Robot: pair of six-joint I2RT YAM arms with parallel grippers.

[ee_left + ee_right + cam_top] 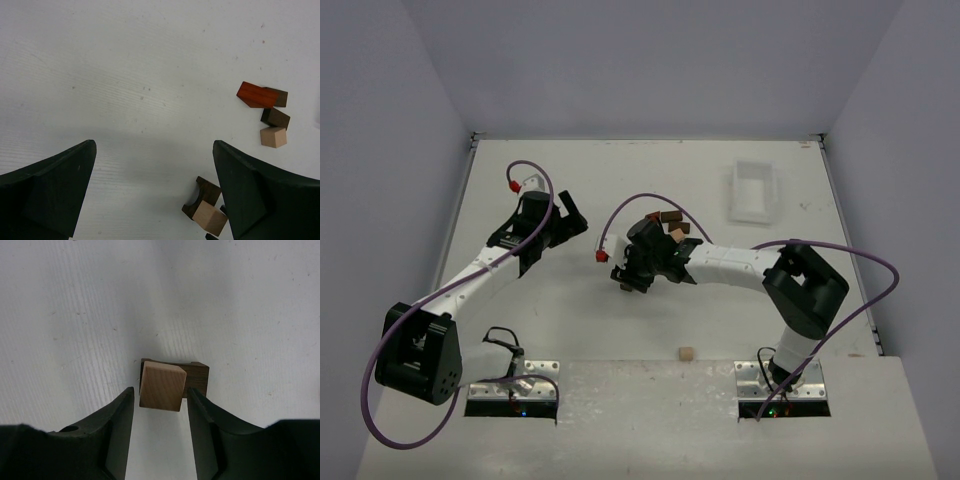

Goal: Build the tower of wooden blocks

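Tan cube (161, 386) between right pincer (160, 392) tips (slim gaps, maybe touching right one); table (60, 315) around open.

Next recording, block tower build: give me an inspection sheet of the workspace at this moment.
Surface: white table, faintly speckled.
Job's things: tan cube sits on dark arch block; red-brown block, dark brown block and second tan cube lie loose nearby; spare cube at the near edge.
Clutter: white tray, far right.
Grippers: left pincer wide open, empty; right pincer open, straddling the tan cube.
Cables: purple cables loop off both arms.
Surroundings: plain grey walls.
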